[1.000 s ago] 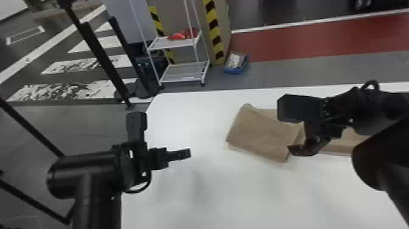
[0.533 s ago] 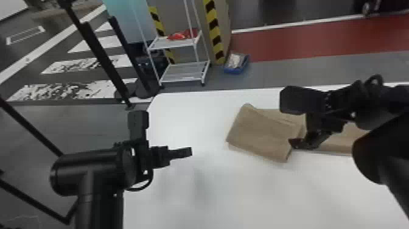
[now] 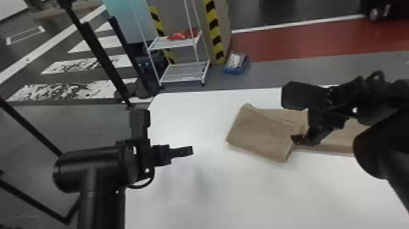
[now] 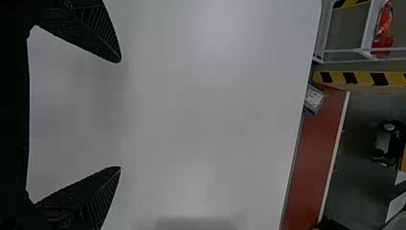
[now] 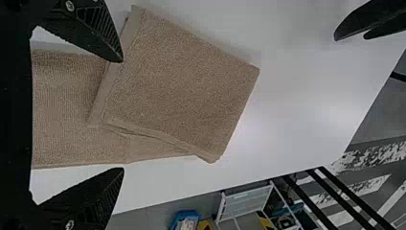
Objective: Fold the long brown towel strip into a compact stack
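Where the towel strip (image 3: 337,140) lies: flat on the tabletop (image 3: 225,195), running toward three o'clock and passing beneath the right arm (image 3: 380,146).
Clock reference: folded panel (image 3: 261,134) at the dial's centre, twelve o'clock pointing away from the robot.
Folded panel: laid skewed over the strip's end; one corner projects past the near edge toward five o'clock.
Fold bend: rounded, at eleven o'clock.
Right pincer (image 3: 299,140): positioned at three o'clock, by the panel's edge; fingers spread, gripping nothing. Contact with the cloth: I cannot tell.
Left pincer (image 3: 188,150): positioned at nine o'clock, well apart from the towel strip; fingers spread above bare tabletop, gripping nothing.
Rack (image 3: 182,72): white, standing beyond the tabletop, between ten and eleven o'clock.
Blue tray (image 3: 233,71): on the floor (image 3: 267,73), between eleven and twelve o'clock.
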You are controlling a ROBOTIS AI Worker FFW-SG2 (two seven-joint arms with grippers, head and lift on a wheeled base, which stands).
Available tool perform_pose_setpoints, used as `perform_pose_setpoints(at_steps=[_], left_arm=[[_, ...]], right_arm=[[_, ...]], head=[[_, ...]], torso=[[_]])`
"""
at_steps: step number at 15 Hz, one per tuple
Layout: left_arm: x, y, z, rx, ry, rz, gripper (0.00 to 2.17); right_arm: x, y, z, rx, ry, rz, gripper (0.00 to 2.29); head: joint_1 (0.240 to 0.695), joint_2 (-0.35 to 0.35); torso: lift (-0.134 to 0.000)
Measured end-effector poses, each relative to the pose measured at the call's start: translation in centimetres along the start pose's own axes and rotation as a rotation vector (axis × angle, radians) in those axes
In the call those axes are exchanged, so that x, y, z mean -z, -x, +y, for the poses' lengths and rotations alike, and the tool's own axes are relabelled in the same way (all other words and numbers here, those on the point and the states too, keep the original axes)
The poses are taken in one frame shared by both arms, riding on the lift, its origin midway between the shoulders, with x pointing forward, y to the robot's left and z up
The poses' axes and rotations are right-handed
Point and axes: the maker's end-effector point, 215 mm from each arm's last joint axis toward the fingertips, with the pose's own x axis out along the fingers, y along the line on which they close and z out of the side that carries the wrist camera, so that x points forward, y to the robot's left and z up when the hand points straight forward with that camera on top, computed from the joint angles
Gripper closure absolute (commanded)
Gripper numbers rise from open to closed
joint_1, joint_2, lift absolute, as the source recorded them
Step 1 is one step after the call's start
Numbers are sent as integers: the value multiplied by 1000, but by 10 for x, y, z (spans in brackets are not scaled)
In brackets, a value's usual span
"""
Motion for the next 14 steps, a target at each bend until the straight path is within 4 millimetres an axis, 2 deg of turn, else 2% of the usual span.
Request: perform_pose_setpoints(at_steps=[4,8,10,12,14], left_arm=[[-1,-2,3,-4,0,3,83],[0,-5,4,-6,-2,7,83],[0,-7,7,-10,-5,5,83],[0,-9,8,-10,-7,1,83],[-1,-10,8,-9,-9,-2,83]], right_arm=[[5,-1,-8,22,-30,7,76],[40,7,-44,179,-250,62,63],[62,12,-55,226,-362,86,76],[76,9,-44,208,-482,99,100],[84,1,-21,171,-590,104,107]], head=[[695,350],[695,317],[695,290],[695,280],[695,281]], torso=[[-123],[-123],[-123],[-123],[-123]])
